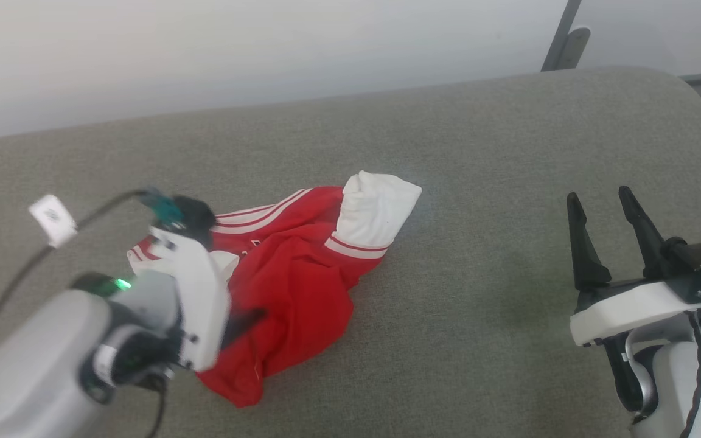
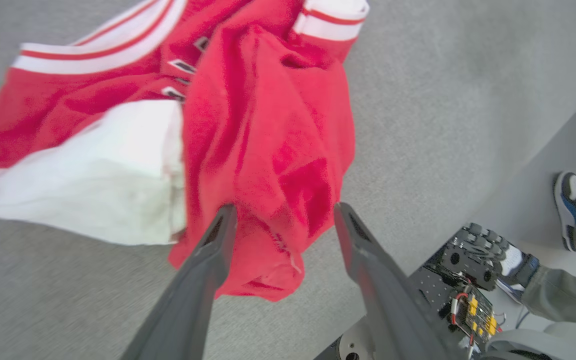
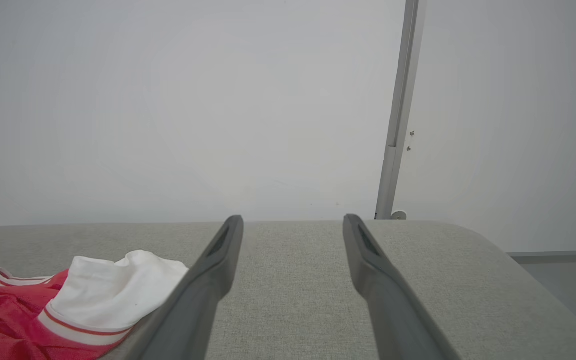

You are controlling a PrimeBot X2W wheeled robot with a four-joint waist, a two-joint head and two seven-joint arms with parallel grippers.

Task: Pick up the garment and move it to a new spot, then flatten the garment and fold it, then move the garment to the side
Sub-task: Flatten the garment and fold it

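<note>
red garment (image 1: 289,267) heaped on the grey cushion (image 1: 478,134), flattening looks to be the step in hand

it lies crumpled left of centre, white lining (image 1: 381,210) turned out at the far end and a striped trim band (image 1: 265,214) showing. the left gripper (image 2: 283,215) hovers over its near hem, jaws apart, pinching nothing; the right gripper (image 1: 598,194) stands open, well apart to the right. best, i judge, to bring both in, pinch opposite trim edges low, then draw outward evenly.
</note>
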